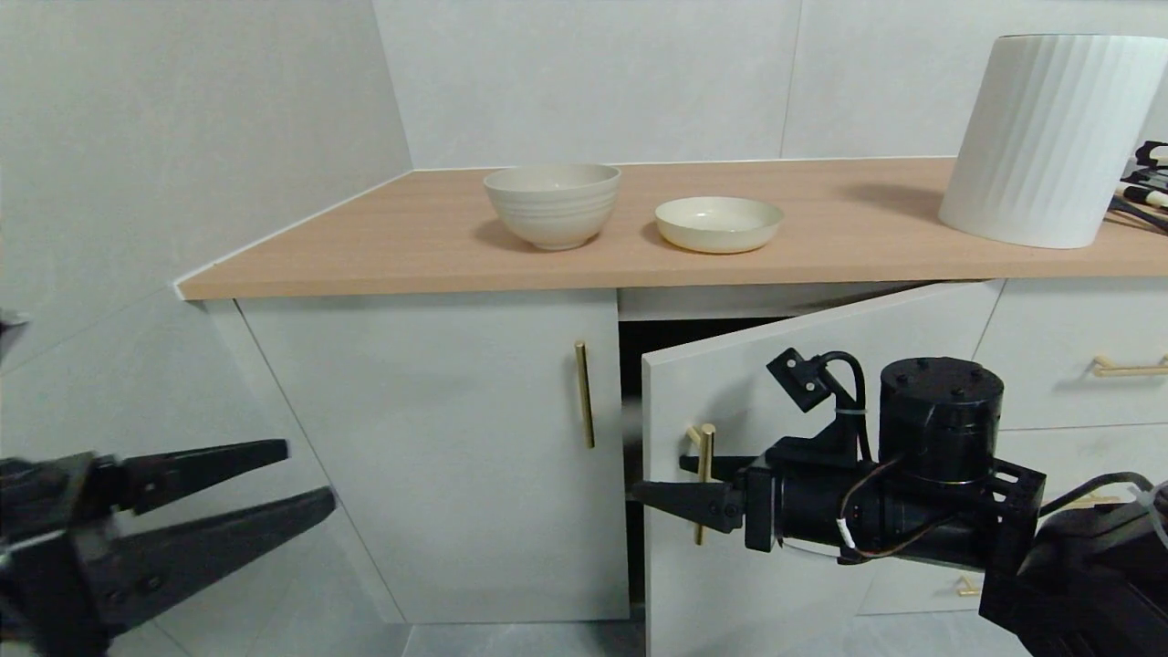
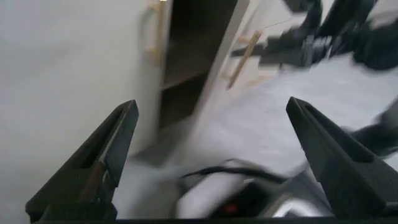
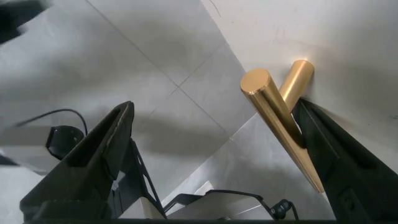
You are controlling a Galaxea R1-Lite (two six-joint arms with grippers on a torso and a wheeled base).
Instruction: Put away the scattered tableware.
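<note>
A ribbed cream bowl (image 1: 553, 205) and a shallow cream dish (image 1: 719, 224) stand side by side on the wooden countertop (image 1: 383, 246). Below them the right cabinet door (image 1: 785, 365) stands partly ajar. My right gripper (image 1: 662, 479) is at that door's brass handle (image 1: 703, 474). It is open, with the handle (image 3: 280, 124) between the fingers and close against one of them (image 3: 329, 149). My left gripper (image 1: 308, 473) hangs open and holds nothing, low at the left in front of the wall. From the left wrist the ajar door's handle (image 2: 244, 59) lies ahead of that gripper (image 2: 211, 104).
The left cabinet door (image 1: 438, 438) is closed, with a brass handle (image 1: 584, 394). A tall white ribbed container (image 1: 1049, 137) stands at the counter's right, with dark utensils (image 1: 1141, 187) beside it. Drawers with brass pulls (image 1: 1130, 368) lie to the right. A dark gap (image 1: 630, 365) shows between the doors.
</note>
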